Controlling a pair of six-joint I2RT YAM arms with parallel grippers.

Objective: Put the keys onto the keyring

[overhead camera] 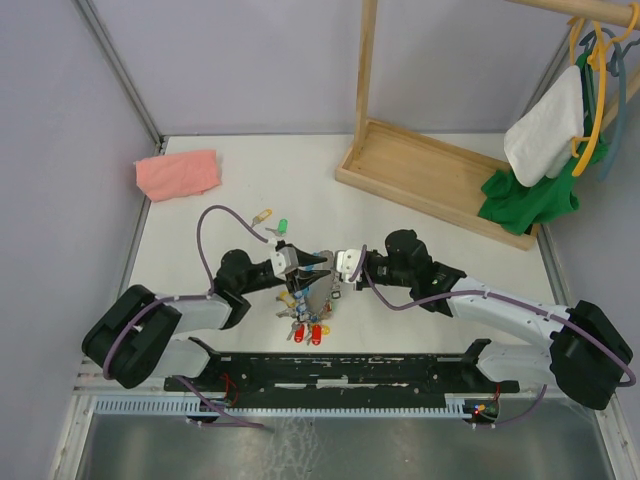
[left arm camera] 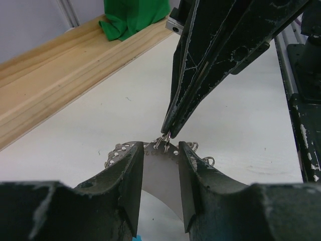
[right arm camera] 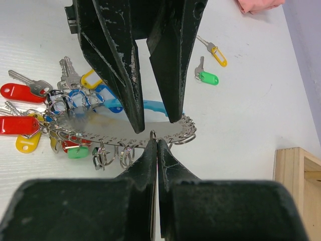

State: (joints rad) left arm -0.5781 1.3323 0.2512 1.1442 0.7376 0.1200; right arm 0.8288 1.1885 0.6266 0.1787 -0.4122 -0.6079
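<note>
In the top view the left gripper [overhead camera: 318, 262] and the right gripper [overhead camera: 337, 264] were seen tip to tip over the table [overhead camera: 420, 235]. The keyring [overhead camera: 305, 312], with its bunch of coloured heads, was spread at about 7 o'clock from them. The left gripper's fingers [left arm camera: 131, 175] were part open and empty, with the grey curved plate [left arm camera: 160, 173] of the keyring below them. The right gripper's fingers [right arm camera: 148, 168] were pressed together, and their shared tip was in the air well above that plate, with a small metal piece at it; whether the piece was nipped could not be told. A light-blue tag [right arm camera: 150, 106] lay just behind the plate, and red-headed keys [right arm camera: 17, 93] were fanned out at 9 o'clock in the right wrist view. The two keys of the task lay off the ring, on the table: the yellow-headed key [overhead camera: 263, 215] and the green-headed key [overhead camera: 283, 226] were just beside each other, at roughly 11 o'clock from the left gripper and apart from both sets of fingers. A pink cloth [overhead camera: 178, 173] was seen farther out at 10 o'clock, and a wooden rack [overhead camera: 430, 175] at 1 o'clock.
</note>
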